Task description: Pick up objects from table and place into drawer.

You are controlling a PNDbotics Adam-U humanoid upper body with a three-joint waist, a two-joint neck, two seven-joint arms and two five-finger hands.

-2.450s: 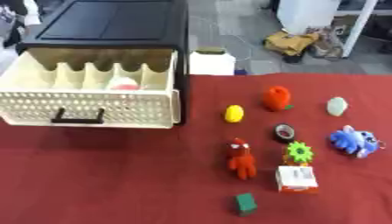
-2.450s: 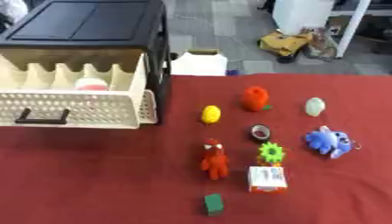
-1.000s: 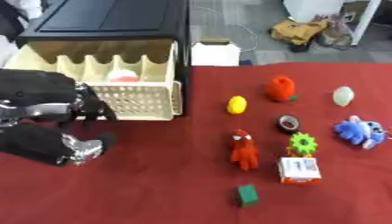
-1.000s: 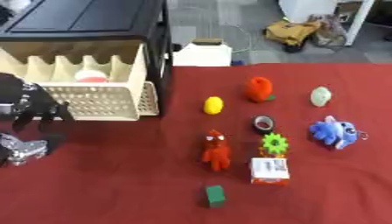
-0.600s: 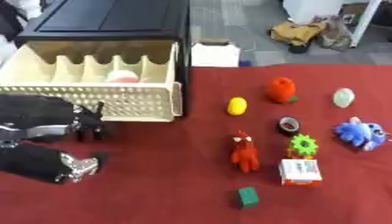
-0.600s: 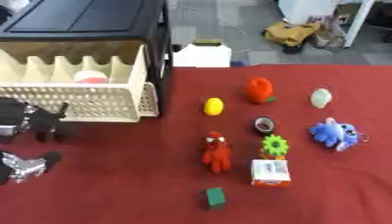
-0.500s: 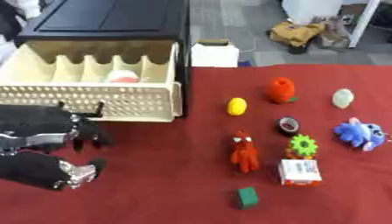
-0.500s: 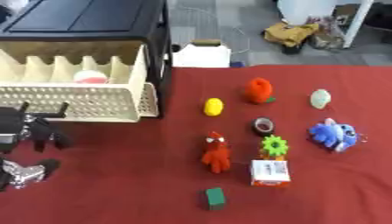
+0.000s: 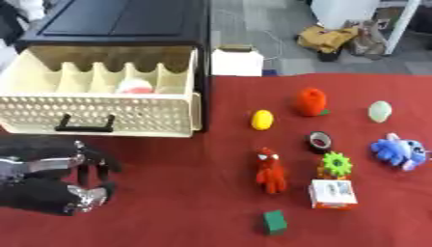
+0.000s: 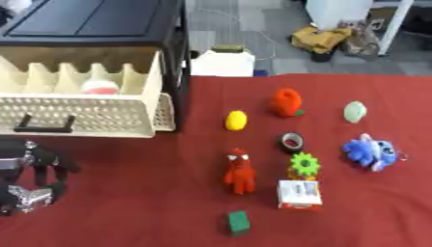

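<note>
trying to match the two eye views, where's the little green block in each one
Left eye view: green block near the bottom edge, right of centre.
Right eye view: the same block sits near the bottom edge, about at centre.
Shared landmark: in both it lies below the red figure, nearer the camera.

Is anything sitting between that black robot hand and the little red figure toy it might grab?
Nothing visible does. The left hand sits low at the table's left edge, and only bare red tablecloth lies between it and the red plush figure. The other toys lie beyond or right of the figure.
</note>
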